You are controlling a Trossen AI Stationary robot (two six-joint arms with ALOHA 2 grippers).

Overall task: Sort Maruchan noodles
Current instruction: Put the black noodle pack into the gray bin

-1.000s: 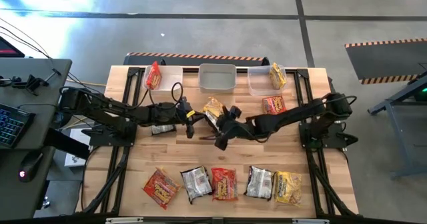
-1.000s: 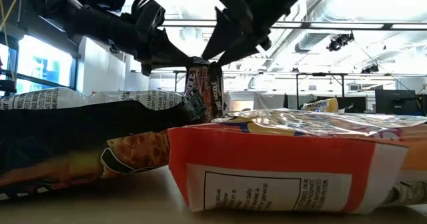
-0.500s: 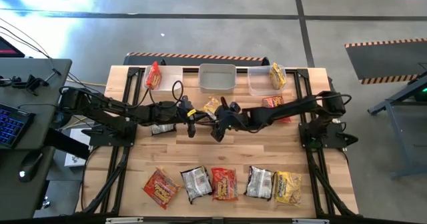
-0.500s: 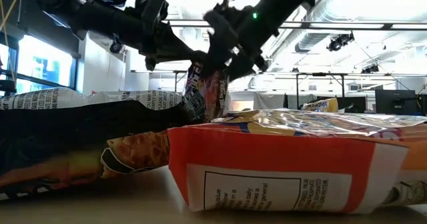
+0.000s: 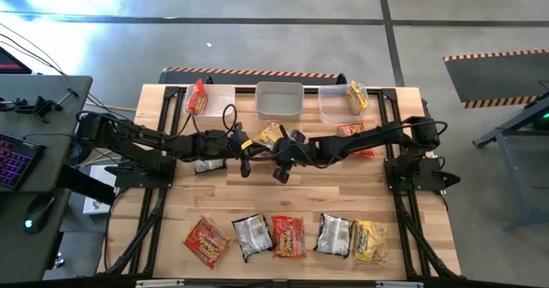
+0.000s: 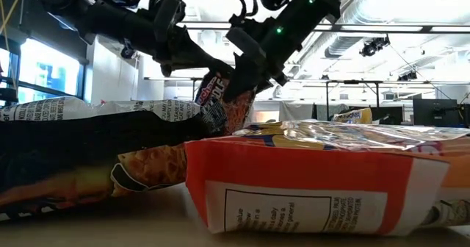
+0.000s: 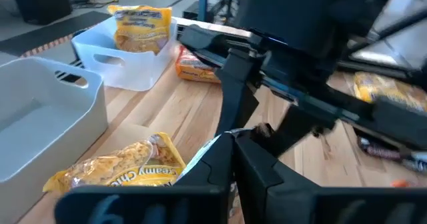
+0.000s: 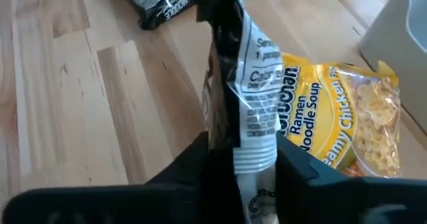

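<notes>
Handover mid-table: left gripper (image 5: 250, 151) is clamped on a packet (image 8: 233, 97) held on edge above the table centre, and right gripper (image 5: 280, 153) has its fingers (image 8: 297, 167) either side of the same packet's end, closing on it but whether it's tight yet, cannot tell

Yellow packet (image 5: 272, 136) lies flat just behind the held one, near but not in the grip. Three bins along the top of the high view: left bin (image 5: 225, 99) has a red packet (image 5: 197, 98), middle bin (image 5: 280, 100) shows nothing in it, right bin (image 5: 333, 105) has a yellow packet (image 5: 356, 98). Another red one (image 5: 350, 132) sits under the right arm, a silver one (image 5: 208, 165) under the left arm, five more (image 5: 288, 236) in a row along the bottom edge

To do this well: right should seat fully on the seam before left lets go, else the packet drops onto the yellow one. Release left straight back, no twisting. Held colour reads silver/dark with some red; confirm before picking a bin
</notes>
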